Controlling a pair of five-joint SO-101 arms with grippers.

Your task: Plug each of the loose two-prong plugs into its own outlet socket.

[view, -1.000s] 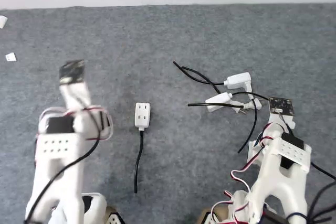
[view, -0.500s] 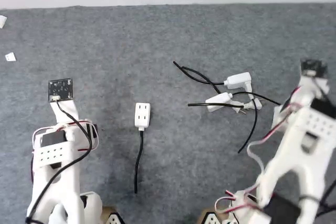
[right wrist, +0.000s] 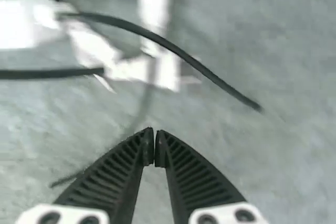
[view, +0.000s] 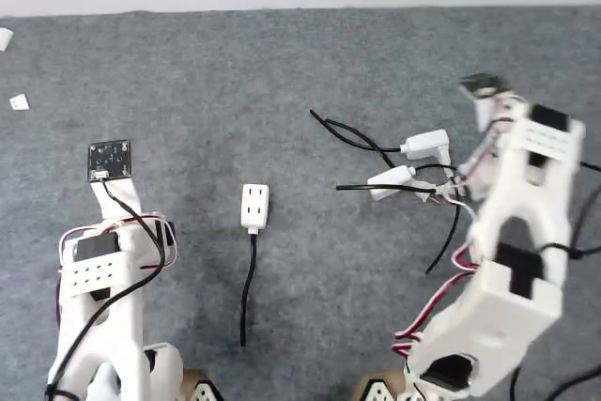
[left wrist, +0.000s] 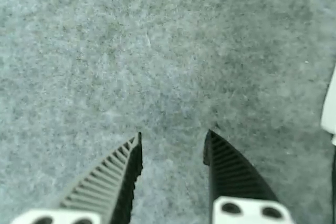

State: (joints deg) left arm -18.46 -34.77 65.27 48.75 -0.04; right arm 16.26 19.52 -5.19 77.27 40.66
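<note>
The white socket block [view: 254, 206] lies near the middle of the grey tabletop [view: 282, 72] with its slots facing up, and its black lead [view: 248, 288] trails toward the near edge. Toward the right edge, well apart from the block, the farther plug [view: 427, 145] and the nearer plug [view: 392, 178] lie just beside each other, with their black plug cords [view: 449, 223] looping and crossing around them. The right hand [right wrist: 154, 141] hangs near that tangle with its fingers pressed together and nothing between them. The left hand [left wrist: 173, 153] hangs over bare felt toward the left edge, fingers apart and empty. Neither plug is seated yet. The likeliest trouble is the crossed cords: lifting one plug could drag the other along or snag it partway to the block. If the right hand comes down before it spreads, it would probably shove a plug aside rather than catch it. The block looks light and unanchored, so a plug pushed in at a slant may skid it across the felt, particularly with the left hand too far off to steady it.
</note>
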